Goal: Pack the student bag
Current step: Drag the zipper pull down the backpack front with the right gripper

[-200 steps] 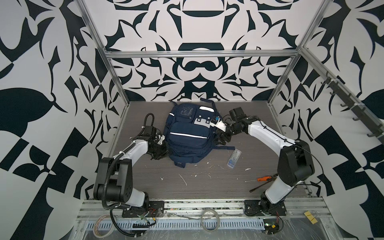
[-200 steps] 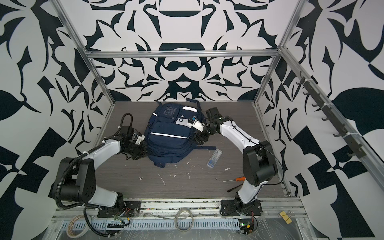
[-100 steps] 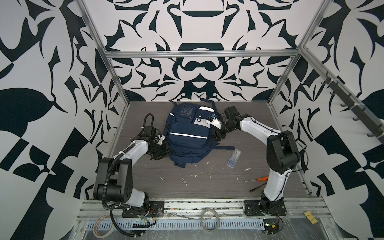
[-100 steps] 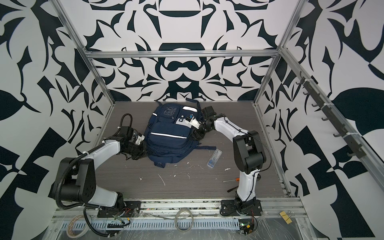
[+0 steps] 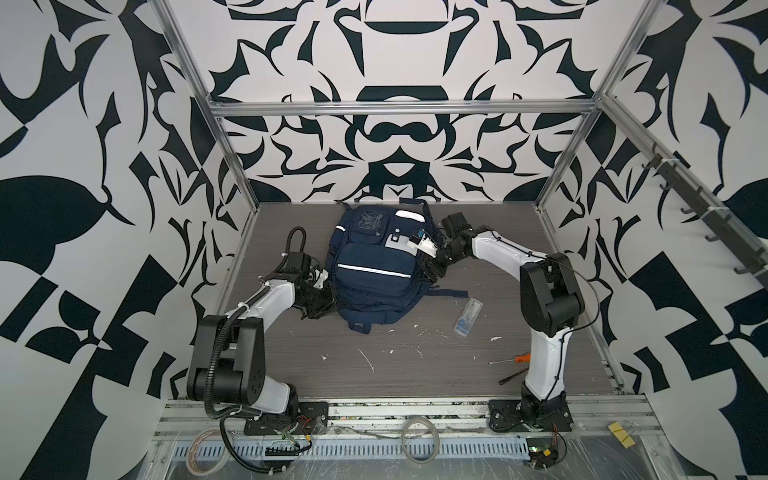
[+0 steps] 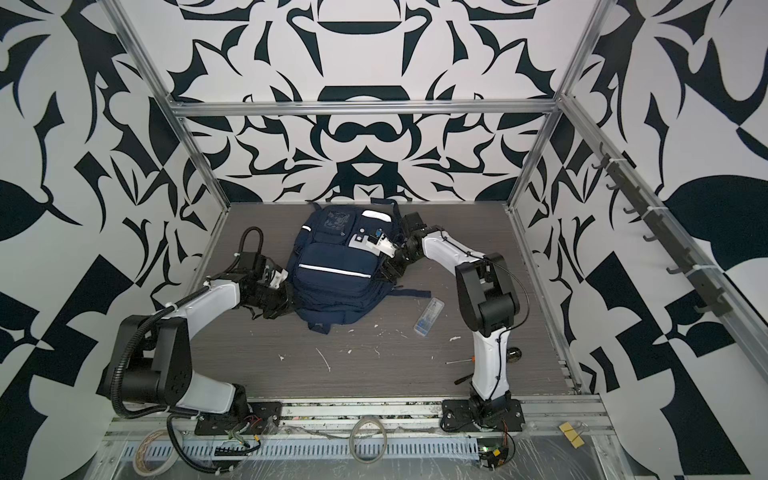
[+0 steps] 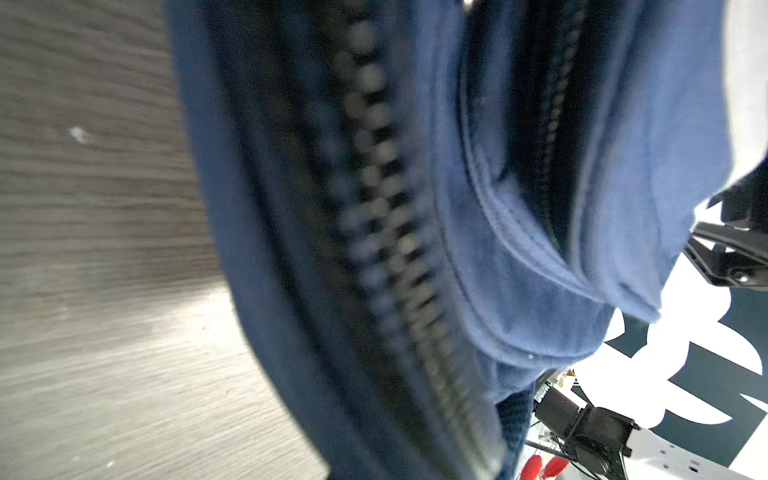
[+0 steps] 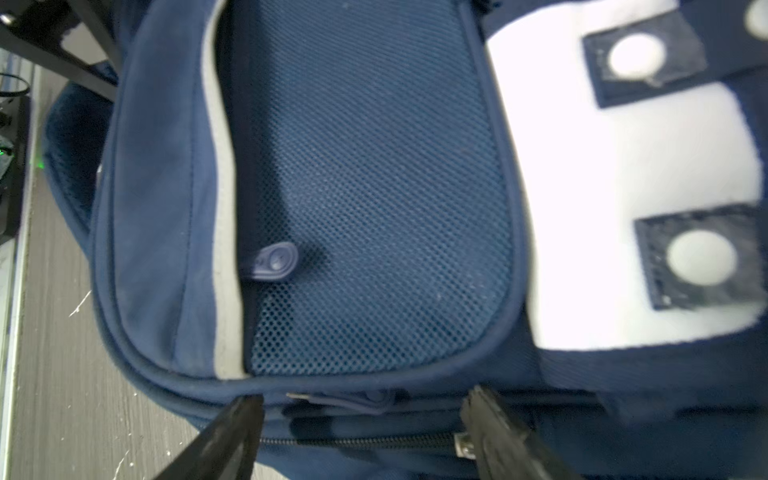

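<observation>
Only up close, right jaws apart astride a zip pull (image 8: 345, 401) on the student bag (image 8: 374, 187); left jaws closed.

Two high views of the cell, two wrist views tight on the bag (image 5: 374, 274)
Both top views look down and forward from high above the front of the table (image 5: 415, 382), far enough back to take in all of it and three walls (image 5: 395, 158); they share almost the same scene, slightly shifted sideways. The left wrist camera sits almost against the bag's side, looking along its blurred zip (image 7: 386, 216) across to the right arm (image 7: 598, 432), table to one side. The right wrist camera looks from close onto the bag's front, mesh pocket (image 8: 374, 166) and white patch (image 8: 615, 208), with the right gripper (image 8: 363, 397) just in shot
</observation>
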`<move>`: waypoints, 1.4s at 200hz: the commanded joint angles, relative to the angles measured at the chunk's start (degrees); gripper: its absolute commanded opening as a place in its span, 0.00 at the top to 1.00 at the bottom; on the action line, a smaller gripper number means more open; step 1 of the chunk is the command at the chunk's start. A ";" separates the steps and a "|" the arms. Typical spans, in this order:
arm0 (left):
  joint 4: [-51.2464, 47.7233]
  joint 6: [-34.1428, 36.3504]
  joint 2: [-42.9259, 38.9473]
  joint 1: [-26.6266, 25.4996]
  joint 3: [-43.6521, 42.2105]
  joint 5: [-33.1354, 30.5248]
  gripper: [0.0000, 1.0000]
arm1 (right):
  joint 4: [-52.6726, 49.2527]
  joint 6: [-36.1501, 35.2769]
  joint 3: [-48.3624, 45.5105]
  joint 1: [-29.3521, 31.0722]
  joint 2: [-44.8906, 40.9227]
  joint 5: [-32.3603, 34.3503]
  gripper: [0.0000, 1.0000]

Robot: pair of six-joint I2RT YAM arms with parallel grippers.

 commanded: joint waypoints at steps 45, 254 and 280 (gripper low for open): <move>0.98 -1.27 -0.21 -0.22 1.33 4.00 1.00 | -3.33 -1.26 0.57 4.49 0.21 -4.49 0.18; 1.55 -2.93 1.58 -0.26 3.67 4.73 1.00 | -1.22 -1.32 -8.23 12.09 -10.56 14.76 1.00; 5.17 -5.62 2.39 -0.26 2.77 6.81 1.00 | -4.66 -4.20 -8.95 15.52 -10.87 18.86 1.00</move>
